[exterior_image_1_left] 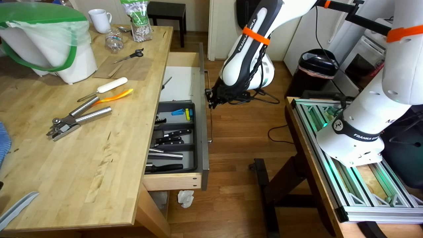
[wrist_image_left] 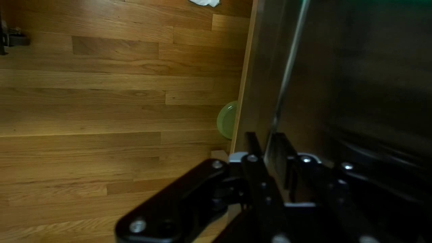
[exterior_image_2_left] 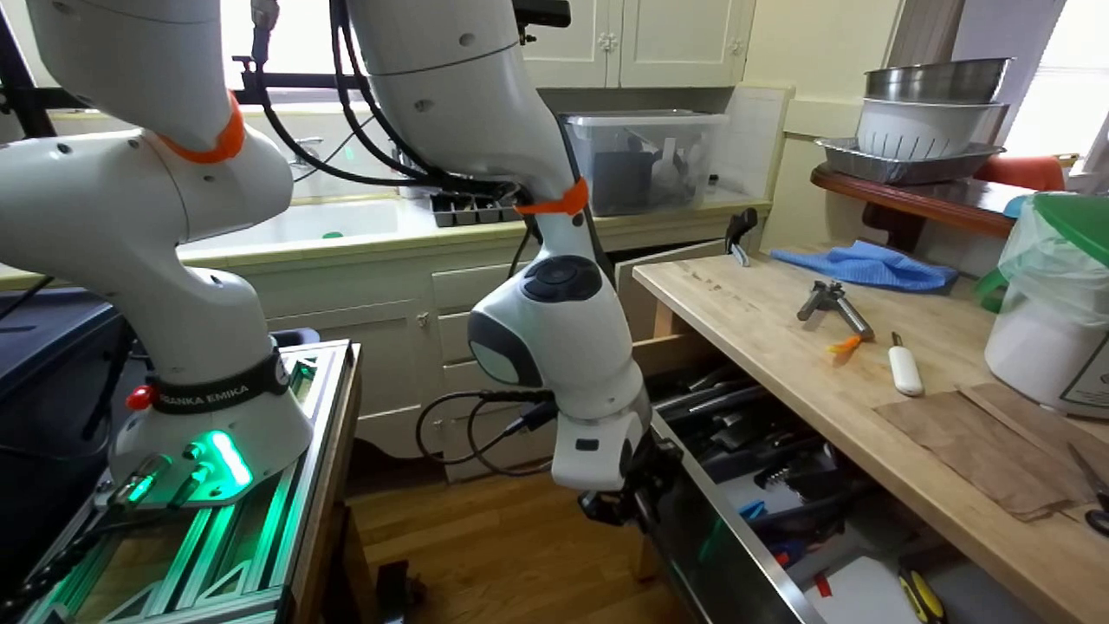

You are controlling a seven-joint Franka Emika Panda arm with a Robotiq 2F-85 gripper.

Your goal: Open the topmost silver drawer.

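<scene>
There is one robot arm (exterior_image_2_left: pixel 554 347) with two orange bands (exterior_image_1_left: pixel 256 35) and two fingers (wrist_image_left: pixel 282 148), one black stool (exterior_image_1_left: pixel 167 10) and one pulled-out drawer (exterior_image_1_left: pixel 204 155). On the wooden surface (exterior_image_1_left: pixel 122 158) there is one bucket (exterior_image_1_left: pixel 49 39), one white mug (exterior_image_1_left: pixel 99 20), one tall bag (exterior_image_1_left: pixel 139 22), one pair of scissors (exterior_image_1_left: pixel 131 56), one blue cloth (exterior_image_2_left: pixel 866 264), one white-handled tool (exterior_image_1_left: pixel 110 85) and one tool (exterior_image_1_left: pixel 70 121) with two silver handles (exterior_image_1_left: pixel 94 114).

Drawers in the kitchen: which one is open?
The wide silver drawer under the wooden table: it juts out from below, so you can see tools inside. The pale drawers below the counter look shut.
</scene>
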